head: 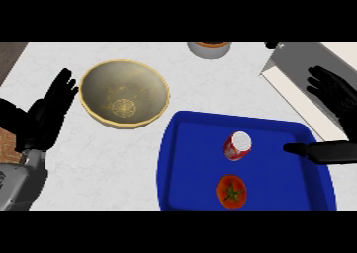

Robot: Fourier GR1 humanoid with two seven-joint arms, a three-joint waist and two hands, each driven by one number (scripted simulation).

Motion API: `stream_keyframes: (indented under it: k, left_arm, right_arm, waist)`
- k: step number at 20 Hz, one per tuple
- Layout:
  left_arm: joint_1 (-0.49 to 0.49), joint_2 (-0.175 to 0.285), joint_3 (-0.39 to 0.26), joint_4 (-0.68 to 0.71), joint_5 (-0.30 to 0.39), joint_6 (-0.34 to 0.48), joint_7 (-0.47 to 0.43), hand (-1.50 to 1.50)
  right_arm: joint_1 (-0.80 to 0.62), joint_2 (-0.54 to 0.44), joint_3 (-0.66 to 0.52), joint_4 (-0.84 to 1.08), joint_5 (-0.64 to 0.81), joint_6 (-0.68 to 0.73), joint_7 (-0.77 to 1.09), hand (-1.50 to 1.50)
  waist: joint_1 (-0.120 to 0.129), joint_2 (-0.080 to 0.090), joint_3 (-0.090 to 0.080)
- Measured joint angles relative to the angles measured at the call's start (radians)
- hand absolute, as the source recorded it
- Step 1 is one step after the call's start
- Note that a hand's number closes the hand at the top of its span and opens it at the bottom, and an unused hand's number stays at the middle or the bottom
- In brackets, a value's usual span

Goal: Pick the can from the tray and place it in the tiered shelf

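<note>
Can (238, 146) sat mid-tray (187, 163), bare blue floor all round, tomato (231, 191) nearest. Right hand (345, 111) hung over the tray's right rim, fingers spread, thumb short of the can, holding nothing. Shelf (297, 74) lay beyond the tray's far right corner. Left hand (46, 116) rested open, well left of the tray.

Grey round vessel (208, 49), far ahead of both hands: upper part cut by view's top edge, kind unclear. Tiered shelf (292, 65): partly hidden behind right robot hand (347, 121), rest runs off right edge. Blue tray (168, 165), left of that hand's thumb: near rim cut off below. Can (237, 147) label unreadable.
</note>
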Motion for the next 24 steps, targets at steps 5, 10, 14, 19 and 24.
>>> stream_keyframes:
  k: [5, 10, 14, 19, 24]
  left_arm:
    - [-0.008, -0.006, -0.007, 0.004, -0.006, -0.006, -0.002, 0.0]
    - [-0.028, -0.008, -0.007, 0.006, -0.004, -0.019, 0.009, 0.0]
    - [-0.032, -0.021, 0.0, 0.007, -0.011, -0.023, 0.003, 0.0]
    - [-0.02, -0.028, 0.004, -0.005, -0.024, -0.021, 0.013, 0.0]
    - [-0.011, -0.034, 0.011, -0.013, -0.03, -0.021, 0.018, 0.0]
  right_arm:
    - [-0.06, -0.213, 0.119, -0.059, 0.17, 0.108, 0.211, -1.5]
    - [-0.198, -0.28, 0.257, -0.108, 0.303, 0.187, 0.481, -1.5]
    - [-0.318, -0.191, 0.374, -0.092, 0.38, 0.219, 0.654, -1.5]
    - [-0.41, -0.057, 0.498, -0.018, 0.462, 0.233, 0.736, -1.5]
    - [-0.438, -0.005, 0.574, 0.062, 0.51, 0.257, 0.774, -1.5]
  waist:
    - [0.013, 0.0, -0.005]
    - [0.033, 0.004, -0.004]
    - [0.033, 0.006, -0.001]
    - [0.029, 0.005, 0.001]
    - [0.022, 0.005, 0.001]
